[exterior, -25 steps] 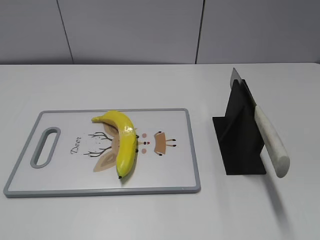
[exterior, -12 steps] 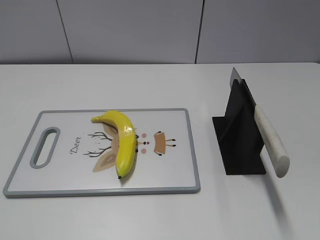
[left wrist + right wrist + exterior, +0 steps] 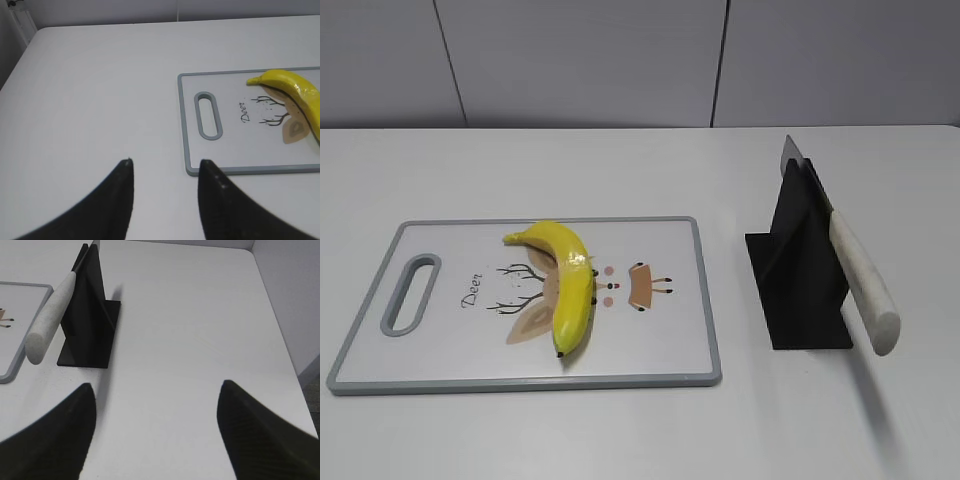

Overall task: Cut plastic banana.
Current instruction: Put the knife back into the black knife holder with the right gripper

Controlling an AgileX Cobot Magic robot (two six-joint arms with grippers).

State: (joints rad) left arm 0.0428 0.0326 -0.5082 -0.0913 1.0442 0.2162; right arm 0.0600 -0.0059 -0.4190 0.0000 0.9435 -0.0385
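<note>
The plastic banana [image 3: 568, 282] lies on a white cutting board with a grey rim [image 3: 650, 378], curved, one tip toward the back left; it also shows in the left wrist view [image 3: 295, 90]. A knife with a white handle [image 3: 863, 282] rests slanted in a black stand [image 3: 800, 290], also in the right wrist view [image 3: 50, 322]. My left gripper [image 3: 165, 165] is open and empty over bare table left of the board. My right gripper [image 3: 156, 387] is wide open and empty, right of the stand. Neither gripper shows in the exterior view.
The board has a handle slot [image 3: 410, 292] at its left end and a deer drawing. A grey panelled wall [image 3: 620, 60] stands behind the white table. The table's right edge [image 3: 280, 330] shows in the right wrist view.
</note>
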